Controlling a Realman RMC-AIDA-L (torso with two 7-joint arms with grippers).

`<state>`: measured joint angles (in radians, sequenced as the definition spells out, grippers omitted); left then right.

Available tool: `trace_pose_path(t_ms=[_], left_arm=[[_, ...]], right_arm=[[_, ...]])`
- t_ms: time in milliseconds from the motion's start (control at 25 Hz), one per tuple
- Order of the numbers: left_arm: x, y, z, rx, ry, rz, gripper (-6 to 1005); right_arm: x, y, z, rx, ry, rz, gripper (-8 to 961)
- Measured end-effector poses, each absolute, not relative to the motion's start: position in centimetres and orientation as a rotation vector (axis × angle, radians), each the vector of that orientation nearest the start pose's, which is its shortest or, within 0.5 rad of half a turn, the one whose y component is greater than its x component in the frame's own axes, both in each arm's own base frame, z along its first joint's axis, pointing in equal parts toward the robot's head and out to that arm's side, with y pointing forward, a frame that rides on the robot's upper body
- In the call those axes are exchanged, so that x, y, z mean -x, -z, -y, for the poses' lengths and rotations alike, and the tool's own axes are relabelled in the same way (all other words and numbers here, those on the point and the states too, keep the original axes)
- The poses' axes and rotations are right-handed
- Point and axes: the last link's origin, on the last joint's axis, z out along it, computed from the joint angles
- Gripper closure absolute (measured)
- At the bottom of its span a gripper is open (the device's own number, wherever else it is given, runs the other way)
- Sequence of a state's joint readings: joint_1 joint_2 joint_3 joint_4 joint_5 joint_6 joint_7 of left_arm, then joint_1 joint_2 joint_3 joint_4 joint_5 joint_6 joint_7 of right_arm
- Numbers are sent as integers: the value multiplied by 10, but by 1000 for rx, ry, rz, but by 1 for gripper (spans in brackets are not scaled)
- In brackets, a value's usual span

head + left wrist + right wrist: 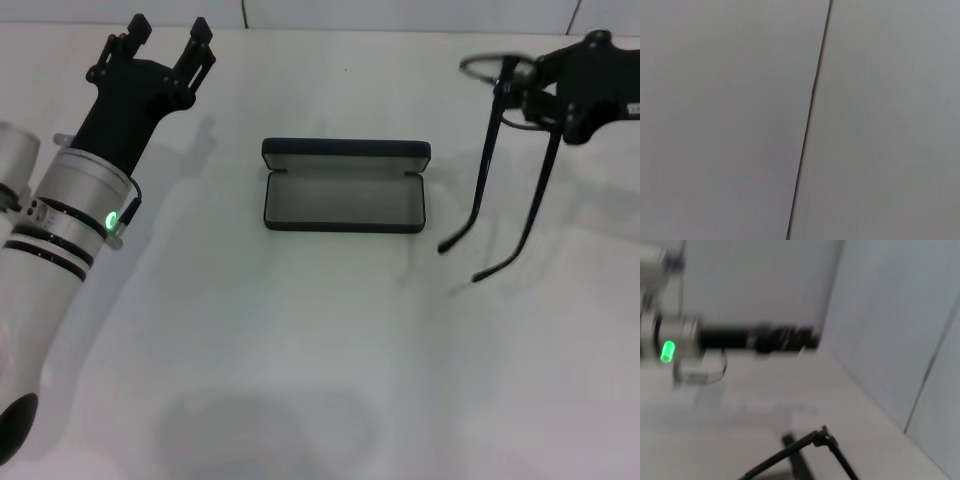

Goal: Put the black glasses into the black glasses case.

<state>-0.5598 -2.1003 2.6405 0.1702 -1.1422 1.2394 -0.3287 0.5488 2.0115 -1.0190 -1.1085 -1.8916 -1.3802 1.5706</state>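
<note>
Head view is showing me the right claw point(520, 85) at the upper right of the frame, gripping the thin black-framed glasses point(497, 150) by the front, both slim temple arms hanging open with their tips well above the white desk point(300, 350). The matte black clamshell case point(345, 187) is lying open at centre, grey lining up, well apart from the glasses. I am judging the splayed temples likely to snag the case rim or straddle it. The left claw point(168, 42) is idling with fingers spread at upper left.
</note>
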Motion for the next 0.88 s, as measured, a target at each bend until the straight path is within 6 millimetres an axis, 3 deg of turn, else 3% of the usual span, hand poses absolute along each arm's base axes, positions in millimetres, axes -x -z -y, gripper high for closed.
trace_pose_path(t_ms=[200, 360, 560, 760, 880], left_arm=[[267, 40, -355, 1683, 997, 620, 242], [239, 50, -364, 1906, 1085, 579, 243], [207, 41, -375, 2304, 1207, 596, 243], [184, 41, -368, 2449, 1301, 533, 242], [176, 44, -361, 2504, 1332, 483, 242]], right_arm=[[-208, -59, -395, 2653, -730, -472, 842], [-221, -61, -392, 2688, -792, -643, 842], [-222, -57, -395, 2736, -674, -863, 843], [-225, -50, -396, 2770, -449, -1099, 843], [-223, -46, -391, 2805, -404, -1171, 843]])
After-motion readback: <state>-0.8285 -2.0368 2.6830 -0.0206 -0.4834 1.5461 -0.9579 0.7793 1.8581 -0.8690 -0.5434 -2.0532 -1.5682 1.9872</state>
